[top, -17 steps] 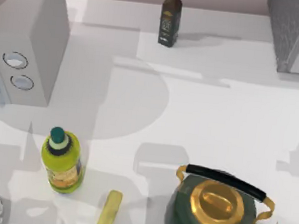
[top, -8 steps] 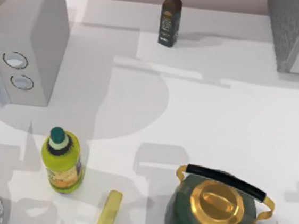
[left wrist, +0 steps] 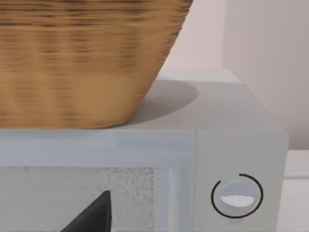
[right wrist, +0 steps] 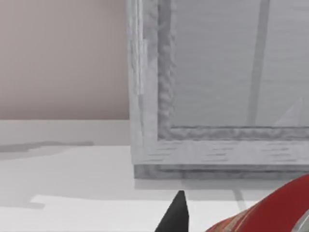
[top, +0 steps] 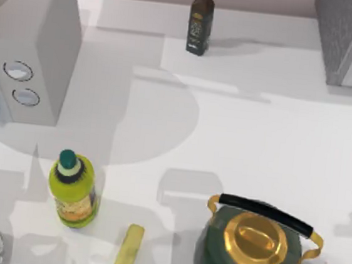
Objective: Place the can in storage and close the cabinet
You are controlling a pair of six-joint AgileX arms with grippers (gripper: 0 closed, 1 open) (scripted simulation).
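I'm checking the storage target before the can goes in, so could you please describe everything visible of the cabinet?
The cabinet stands at the table's far right corner, a grey speckled box with a pale framed panel door. In the right wrist view the door's rough grey frame surrounds a smooth pale panel, and its base rests on the white table. The door looks flush with the frame there, so apparently shut. Nothing visibly touches the cabinet besides the table.
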